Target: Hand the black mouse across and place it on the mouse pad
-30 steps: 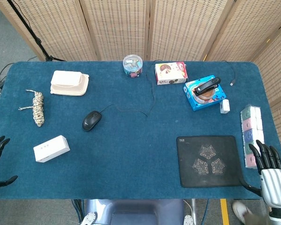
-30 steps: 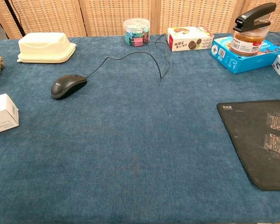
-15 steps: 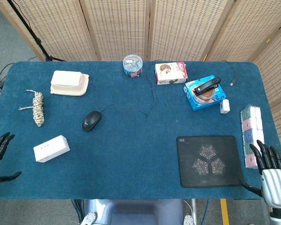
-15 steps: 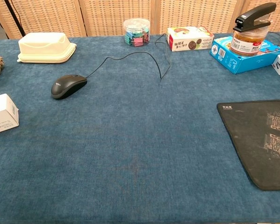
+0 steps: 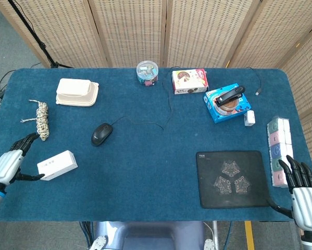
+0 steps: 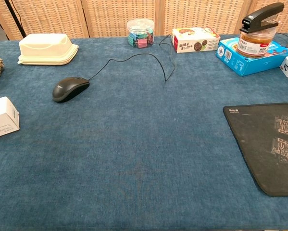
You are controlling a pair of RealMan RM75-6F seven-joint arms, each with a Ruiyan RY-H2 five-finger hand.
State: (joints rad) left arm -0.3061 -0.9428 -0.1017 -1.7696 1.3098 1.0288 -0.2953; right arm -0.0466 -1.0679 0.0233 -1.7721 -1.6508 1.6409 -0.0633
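Observation:
The black mouse [image 5: 101,133] [image 6: 69,88] lies on the blue table, left of centre, with its thin cable running toward the back. The black mouse pad [image 5: 231,178] [image 6: 270,144] lies flat at the front right. My left hand [image 5: 12,159] hovers over the front left of the table, fingers spread and empty, just left of a white box and well short of the mouse. At the front right corner, my right hand [image 5: 300,189] stands with fingers apart, holding nothing, right of the pad. Neither hand shows in the chest view.
A white box [image 5: 57,164] sits near my left hand, a rope bundle [image 5: 41,120] behind it. A cream lidded container [image 5: 76,91], a clip jar [image 5: 147,73], a snack box [image 5: 189,80], a blue box with a stapler [image 5: 227,101] and stacked pastel cubes [image 5: 278,148] line the back and right.
My left hand has moved forward and right from the table's left edge, coming over the cloth next to the white box. The right hand has stayed still. The mouse has not moved.

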